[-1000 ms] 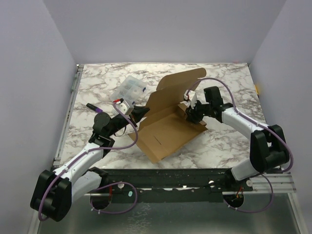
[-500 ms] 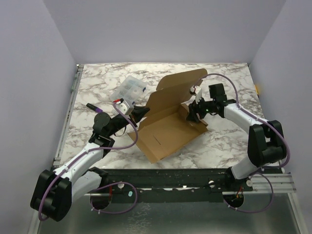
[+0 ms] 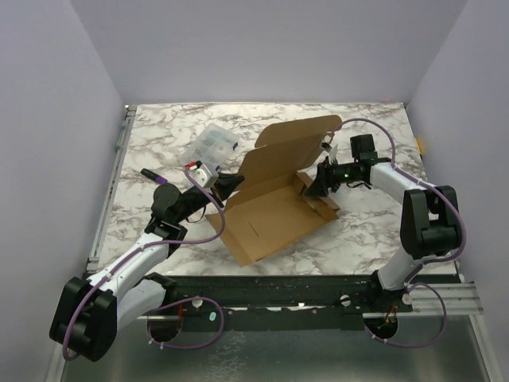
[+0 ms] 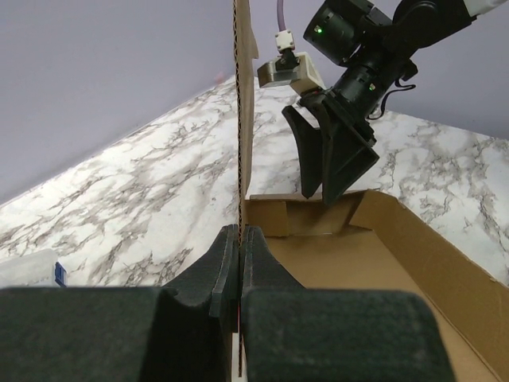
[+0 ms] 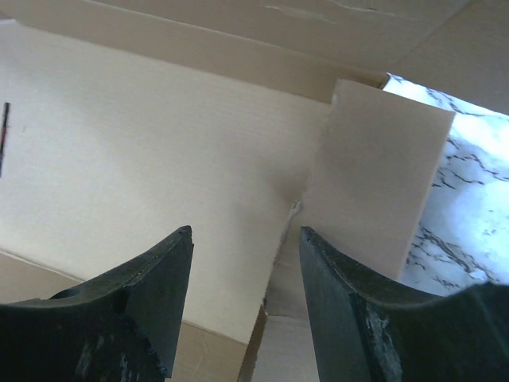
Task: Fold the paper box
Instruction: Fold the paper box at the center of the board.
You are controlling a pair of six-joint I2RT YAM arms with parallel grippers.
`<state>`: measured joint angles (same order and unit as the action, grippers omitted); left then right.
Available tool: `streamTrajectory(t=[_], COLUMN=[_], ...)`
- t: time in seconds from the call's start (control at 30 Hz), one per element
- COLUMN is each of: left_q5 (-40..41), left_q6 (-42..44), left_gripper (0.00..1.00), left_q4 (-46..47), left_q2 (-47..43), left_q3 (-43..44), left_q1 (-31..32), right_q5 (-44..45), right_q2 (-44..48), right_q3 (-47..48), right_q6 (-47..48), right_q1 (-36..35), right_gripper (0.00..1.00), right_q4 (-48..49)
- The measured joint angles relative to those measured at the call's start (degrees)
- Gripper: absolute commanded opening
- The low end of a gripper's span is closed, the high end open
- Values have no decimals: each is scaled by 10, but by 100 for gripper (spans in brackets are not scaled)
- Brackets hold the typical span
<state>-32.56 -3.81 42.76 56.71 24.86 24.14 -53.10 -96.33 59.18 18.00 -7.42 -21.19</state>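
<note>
The paper box (image 3: 266, 213), a brown cardboard sheet partly folded up, lies mid-table with its big lid flap (image 3: 294, 143) standing at the back. My left gripper (image 3: 231, 185) is shut on the left edge of the box's raised lid; in the left wrist view the thin cardboard edge (image 4: 238, 143) runs up from between the pressed jaws of that gripper (image 4: 238, 239). My right gripper (image 3: 312, 186) is open at the box's right end and points left at a small raised end flap (image 5: 382, 175). Nothing sits between its fingers (image 5: 171, 270). It also shows in the left wrist view as the right gripper (image 4: 334, 163), over the box floor (image 4: 358, 263).
A clear plastic compartment case (image 3: 211, 146) lies behind my left gripper. A small dark marker-like object (image 3: 154, 176) rests left of my left arm. Purple walls close in the marble table (image 3: 374, 231) on three sides.
My right gripper has swung from pointing down over the box's right corner to pointing left at the end flap, its jaws wider. The left gripper and its hold are unchanged.
</note>
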Motion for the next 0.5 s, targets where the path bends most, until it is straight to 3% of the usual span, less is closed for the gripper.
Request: streamTrajectory(t=[0.23,0.5], left_q5=[0,-13], left_q6=[1,2], left_gripper=[0,0], left_q4=[0,0], left_q2=[0,8], left_q3=[0,1], left_q1=[0,0], right_q5=[-33,-68], right_q2=[0,-15], right_q3=[1,2], right_q6=[-25,-76], right_q1=[26,96], right_gripper=[60,47], right_q4=[-3,10])
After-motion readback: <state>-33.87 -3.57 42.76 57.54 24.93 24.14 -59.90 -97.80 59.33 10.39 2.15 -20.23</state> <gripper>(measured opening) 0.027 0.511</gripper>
